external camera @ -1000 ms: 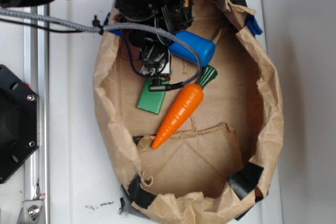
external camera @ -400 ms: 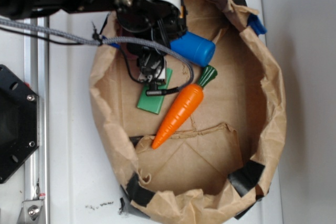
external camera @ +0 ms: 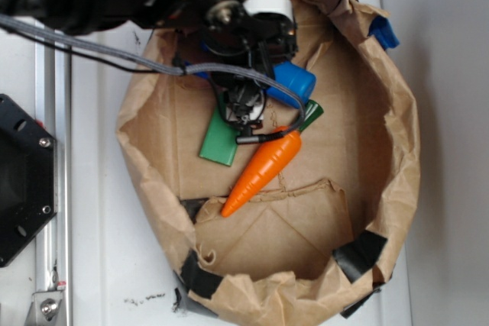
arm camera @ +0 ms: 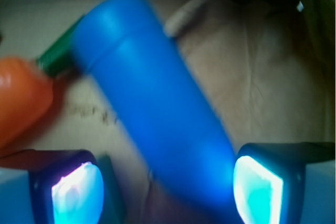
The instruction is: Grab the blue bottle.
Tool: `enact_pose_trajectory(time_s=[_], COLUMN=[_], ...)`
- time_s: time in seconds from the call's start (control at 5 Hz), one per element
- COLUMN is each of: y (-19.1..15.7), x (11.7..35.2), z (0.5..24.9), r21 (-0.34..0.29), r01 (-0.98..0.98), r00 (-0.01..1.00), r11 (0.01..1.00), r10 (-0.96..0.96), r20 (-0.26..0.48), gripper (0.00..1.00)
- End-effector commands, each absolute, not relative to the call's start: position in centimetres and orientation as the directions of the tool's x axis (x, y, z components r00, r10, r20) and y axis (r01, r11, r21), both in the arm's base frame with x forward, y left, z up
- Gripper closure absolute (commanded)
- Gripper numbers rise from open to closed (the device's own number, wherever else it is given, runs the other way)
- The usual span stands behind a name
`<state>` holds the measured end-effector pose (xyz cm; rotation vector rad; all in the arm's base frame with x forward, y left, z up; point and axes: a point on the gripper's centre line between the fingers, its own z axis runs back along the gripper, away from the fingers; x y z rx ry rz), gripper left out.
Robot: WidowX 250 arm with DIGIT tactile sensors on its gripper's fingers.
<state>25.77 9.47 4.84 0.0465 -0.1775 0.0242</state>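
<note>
Closest to the wrist camera, the gripper (arm camera: 167, 190) has its jaws spread, one pad on each side of the blue bottle (arm camera: 152, 108), which lies slanted on the floor of the paper bag (external camera: 397, 150). Beyond it, the carrot (external camera: 263, 169) lies beside the bottle's far end, near the green block (external camera: 218, 143).
</note>
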Motion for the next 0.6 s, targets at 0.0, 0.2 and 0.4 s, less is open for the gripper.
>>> enact_pose_trajectory(time_s=[0.0, 0.2, 0.4], y=[9.5, 9.0, 9.0], x=[27.7, 32.7, 33.1], z=[4.8, 5.9, 5.7], r21=[0.085, 0.094, 0.104], r01=[-0.020, -0.025, -0.026], r00=[0.981, 0.983, 0.984], r11=[0.996, 0.995, 0.994], r10=[0.003, 0.007, 0.007], r20=[0.195, 0.183, 0.179], gripper=[0.00, 0.00, 0.00])
